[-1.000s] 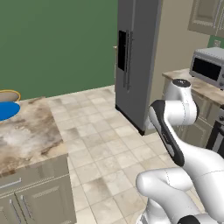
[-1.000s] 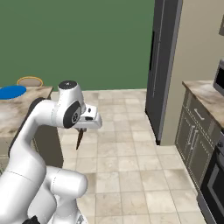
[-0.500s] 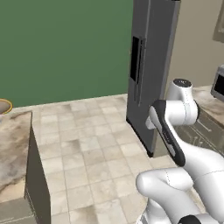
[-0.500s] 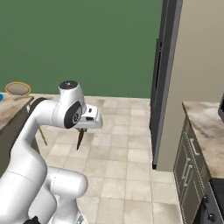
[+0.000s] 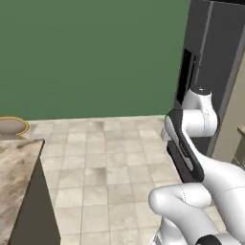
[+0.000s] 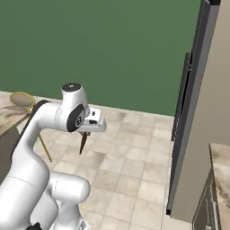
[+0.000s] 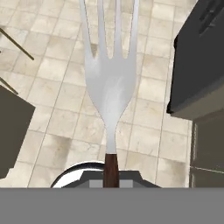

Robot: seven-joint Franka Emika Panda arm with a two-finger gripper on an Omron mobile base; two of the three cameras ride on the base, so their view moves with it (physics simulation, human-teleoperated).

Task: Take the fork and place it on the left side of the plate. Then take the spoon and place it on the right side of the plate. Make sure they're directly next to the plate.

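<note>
At the far left of the left base view a marbled desk (image 5: pixel 19 167) runs along the edge, and a bar stool with a round, yellow-rimmed back stands beyond its far end, against the green wall (image 5: pixel 91 52). To the right of the desk lies the beige tiled floor (image 5: pixel 105 162), and beyond the floor stands the tall dark refrigerator (image 5: pixel 215 72), well apart from the desk.

In the right base view the same stool stands at the left, and the hand (image 6: pixel 83 137) hangs over the tiles between the desk and the refrigerator (image 6: pixel 197 112), pointing down. It is clamped on the fork (image 6: pixel 82 143), which shows here as a thin dark sliver dropping below the fingers.

The hand view looks along the fork (image 7: pixel 109 83): a broad silver-grey head with long tines reaching up and away from the hand, narrowing to a slim neck that meets a dark brown-black handle. The handle disappears between the fingers at the bottom. The fork hangs over the floor, with the refrigerator's dark corner (image 7: pixel 197 61) to its right.
</note>
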